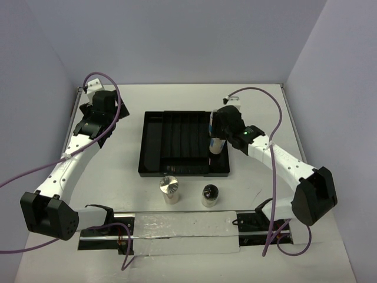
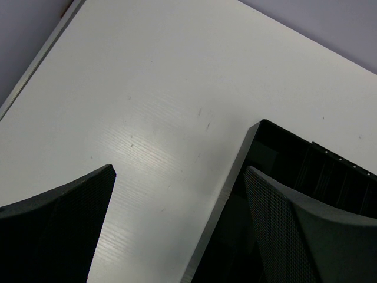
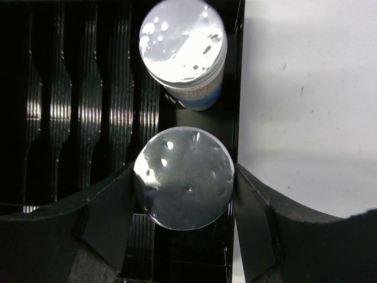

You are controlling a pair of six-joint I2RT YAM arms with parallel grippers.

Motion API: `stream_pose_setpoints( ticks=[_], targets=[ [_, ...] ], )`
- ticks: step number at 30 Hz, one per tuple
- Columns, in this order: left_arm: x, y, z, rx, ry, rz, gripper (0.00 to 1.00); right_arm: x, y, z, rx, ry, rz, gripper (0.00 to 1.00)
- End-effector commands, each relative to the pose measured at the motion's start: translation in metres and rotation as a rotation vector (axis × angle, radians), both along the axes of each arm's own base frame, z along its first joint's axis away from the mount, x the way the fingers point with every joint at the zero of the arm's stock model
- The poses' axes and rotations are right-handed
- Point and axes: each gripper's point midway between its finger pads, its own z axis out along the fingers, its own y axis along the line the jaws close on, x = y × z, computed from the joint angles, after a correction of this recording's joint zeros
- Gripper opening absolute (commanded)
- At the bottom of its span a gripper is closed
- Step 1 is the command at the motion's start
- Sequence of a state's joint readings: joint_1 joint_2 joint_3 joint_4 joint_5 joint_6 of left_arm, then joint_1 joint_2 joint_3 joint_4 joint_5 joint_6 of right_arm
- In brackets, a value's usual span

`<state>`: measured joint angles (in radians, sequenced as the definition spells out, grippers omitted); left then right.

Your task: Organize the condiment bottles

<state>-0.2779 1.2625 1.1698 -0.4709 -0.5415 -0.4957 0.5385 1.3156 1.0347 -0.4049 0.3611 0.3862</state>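
Two condiment bottles stand on the table in front of the black tray (image 1: 154, 141): one with a silver lid (image 1: 169, 187), one with a dark lid (image 1: 210, 193). My right gripper (image 1: 217, 128) is over the tray's right-hand compartment. In the right wrist view it (image 3: 184, 184) is shut on the silver lid of a third bottle (image 3: 184, 168). A fourth bottle with a blue-white label (image 3: 185, 50) stands just beyond it in the same compartment. My left gripper (image 1: 97, 121) is open and empty, left of the tray; it also shows in the left wrist view (image 2: 179, 218).
The tray has several narrow ribbed slots (image 3: 70, 94) left of the bottles. Its far left corner (image 2: 259, 127) shows under my left gripper. A clear taped strip (image 1: 182, 227) lies along the table's near edge. Purple cables loop from both arms.
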Motion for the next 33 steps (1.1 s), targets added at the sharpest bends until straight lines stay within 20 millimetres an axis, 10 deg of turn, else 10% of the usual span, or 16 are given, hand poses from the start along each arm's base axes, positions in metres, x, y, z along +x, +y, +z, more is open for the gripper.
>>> stream_pose_setpoints(
  ticks=[1,7,12,23,27,33],
  targets=[
    [0.004,-0.001,0.023,-0.032,-0.057,0.006,0.99,0.010,0.012,-0.004,0.008,-0.046,-0.010,0.31],
    [0.006,-0.001,0.018,-0.033,-0.043,0.007,0.99,0.007,0.015,-0.020,-0.048,-0.011,-0.016,0.46],
    [0.005,-0.002,0.014,-0.035,-0.031,0.005,0.99,0.005,0.018,-0.012,-0.047,-0.011,-0.013,0.96],
    [0.002,-0.009,0.017,-0.049,-0.032,-0.038,0.99,-0.042,0.011,0.073,0.075,-0.104,0.072,1.00],
    [-0.012,-0.051,0.014,-0.068,0.000,-0.233,0.98,-0.072,0.011,0.073,0.100,-0.080,0.119,1.00],
    [-0.084,-0.137,0.009,-0.139,0.072,-0.498,0.98,-0.095,-0.006,0.068,0.099,-0.072,0.080,1.00]
  ],
)
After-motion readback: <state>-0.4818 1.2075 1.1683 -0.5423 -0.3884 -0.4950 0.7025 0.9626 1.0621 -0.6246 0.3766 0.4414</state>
